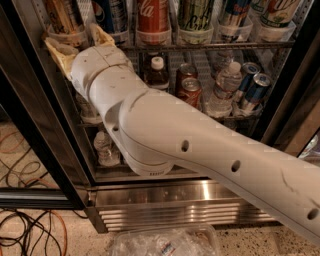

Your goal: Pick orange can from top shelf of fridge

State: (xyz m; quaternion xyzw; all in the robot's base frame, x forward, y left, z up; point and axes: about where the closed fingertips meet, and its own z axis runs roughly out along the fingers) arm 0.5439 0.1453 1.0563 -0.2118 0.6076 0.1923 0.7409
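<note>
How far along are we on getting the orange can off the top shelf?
Done: the arm is at the left end of the top shelf in the fridge. In hand: the gripper is open, fingers spread either side of the orange can at its base, not clamped. Left: close on it, lift, withdraw.

Pincer [72, 37] at top shelf's [210, 46] left end
Its spread fingers [102, 39] flank the orange can [62, 15]; cola can [152, 15] to its right.

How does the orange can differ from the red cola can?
The orange can is orange-gold with pale stripes; the red cola can bears white script. The orange can stands right by the open claw; the cola can stands further right. Both are upright.
</note>
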